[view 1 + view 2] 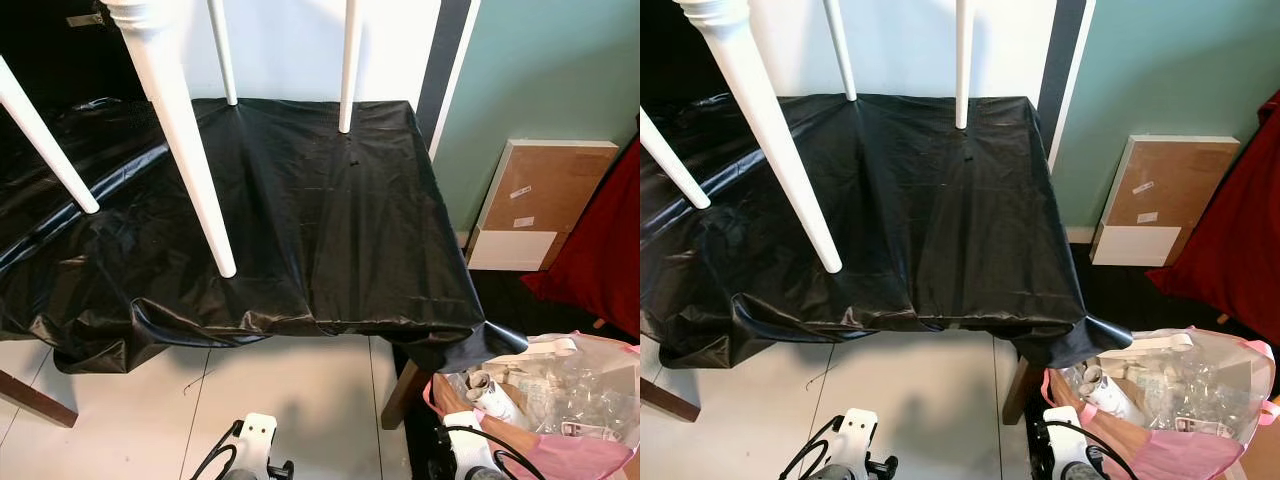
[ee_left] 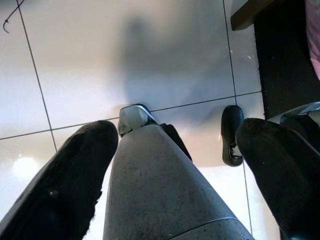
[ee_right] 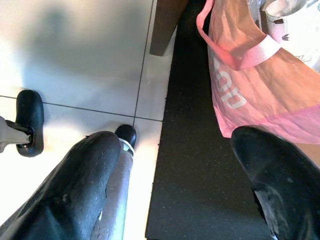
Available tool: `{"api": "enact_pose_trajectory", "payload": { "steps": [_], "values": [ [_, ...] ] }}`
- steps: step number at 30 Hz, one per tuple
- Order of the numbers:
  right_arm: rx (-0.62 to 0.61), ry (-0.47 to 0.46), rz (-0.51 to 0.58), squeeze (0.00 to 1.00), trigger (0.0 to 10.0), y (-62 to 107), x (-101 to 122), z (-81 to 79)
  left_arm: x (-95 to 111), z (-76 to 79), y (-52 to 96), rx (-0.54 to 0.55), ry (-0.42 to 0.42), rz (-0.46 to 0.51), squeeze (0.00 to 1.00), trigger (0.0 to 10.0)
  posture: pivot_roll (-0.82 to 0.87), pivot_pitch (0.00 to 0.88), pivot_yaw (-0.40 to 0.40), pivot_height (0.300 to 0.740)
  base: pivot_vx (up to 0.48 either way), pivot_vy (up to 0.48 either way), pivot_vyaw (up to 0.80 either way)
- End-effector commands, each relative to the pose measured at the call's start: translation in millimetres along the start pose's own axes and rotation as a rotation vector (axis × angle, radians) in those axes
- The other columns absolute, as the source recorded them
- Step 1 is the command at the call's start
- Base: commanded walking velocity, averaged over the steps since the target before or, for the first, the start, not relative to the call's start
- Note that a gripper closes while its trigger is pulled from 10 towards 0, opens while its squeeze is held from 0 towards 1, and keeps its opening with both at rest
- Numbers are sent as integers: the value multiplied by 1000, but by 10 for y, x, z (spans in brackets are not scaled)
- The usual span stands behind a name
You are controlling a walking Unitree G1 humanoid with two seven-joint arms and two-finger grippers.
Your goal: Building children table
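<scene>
A small white table stands upright on the desk, its four white legs (image 1: 185,140) pointing down. The nearest leg is thick and tapers to a rounded tip; a second one (image 1: 45,140) slants in from the left, and two thinner ones (image 1: 347,65) stand at the far side near the white wall. The tabletop itself is out of view above, and under the legs is a black plastic sheet (image 1: 320,220), which covers the desk and hangs crumpled over its near edge. A brown desk leg (image 1: 402,395) shows below the sheet's right corner, standing by a black mat (image 3: 190,165) on the white tiled floor (image 1: 290,400).

To the right of the desk a flat cardboard box (image 1: 535,205) leans against the teal wall, with red cloth (image 1: 600,250) beside it. Near the robot's right side sits a pink bag (image 1: 545,420) with a clear plastic top, holding white parts and wrapping.

Both arms hang low at the robot's sides. The left gripper (image 2: 175,165) points down at the floor tiles with its two black fingers (image 2: 65,185) spread wide apart and empty. The right gripper (image 3: 175,170) hangs over the edge of the black mat, just beside the pink bag, its fingers (image 3: 75,185) likewise wide apart and holding nothing.
</scene>
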State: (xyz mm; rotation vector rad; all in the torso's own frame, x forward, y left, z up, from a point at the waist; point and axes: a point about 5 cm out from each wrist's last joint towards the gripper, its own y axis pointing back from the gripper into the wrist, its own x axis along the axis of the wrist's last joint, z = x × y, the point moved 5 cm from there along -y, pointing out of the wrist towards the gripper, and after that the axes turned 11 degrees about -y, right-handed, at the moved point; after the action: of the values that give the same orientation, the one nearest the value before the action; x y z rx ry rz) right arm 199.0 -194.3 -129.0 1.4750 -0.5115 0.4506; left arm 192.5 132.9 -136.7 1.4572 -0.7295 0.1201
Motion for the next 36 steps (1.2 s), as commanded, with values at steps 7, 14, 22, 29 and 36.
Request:
{"api": "enact_pose_trajectory", "payload": {
  "steps": [7, 14, 22, 29, 36],
  "values": [
    [-13, -15, -19, 0, 10000, 8, -51, 35, -200, 81, 21, -20, 21, -67, 0, 10000, 3, 26, -37, 740, 0, 0, 0],
    [-14, -14, -20, 0, 10000, 8, -54, 35, -196, 78, 21, -21, 24, -64, 0, 10000, 3, 27, -38, 740, 0, 0, 0],
    [-14, -11, -25, 0, 10000, 10, -68, 34, -203, 86, 22, -22, 26, -65, 0, 10000, 5, 28, -38, 740, 0, 0, 0],
    [-13, -10, -27, 0, 10000, 12, -76, 33, -210, 83, 23, -22, 25, -66, 0, 10000, 4, 26, -37, 740, 0, 0, 0],
    [-12, -10, -29, 0, 10000, 17, -96, 36, -232, 67, 30, -23, 18, -70, 0, 10000, 1, 23, -36, 740, 0, 0, 0]
  ]
}}
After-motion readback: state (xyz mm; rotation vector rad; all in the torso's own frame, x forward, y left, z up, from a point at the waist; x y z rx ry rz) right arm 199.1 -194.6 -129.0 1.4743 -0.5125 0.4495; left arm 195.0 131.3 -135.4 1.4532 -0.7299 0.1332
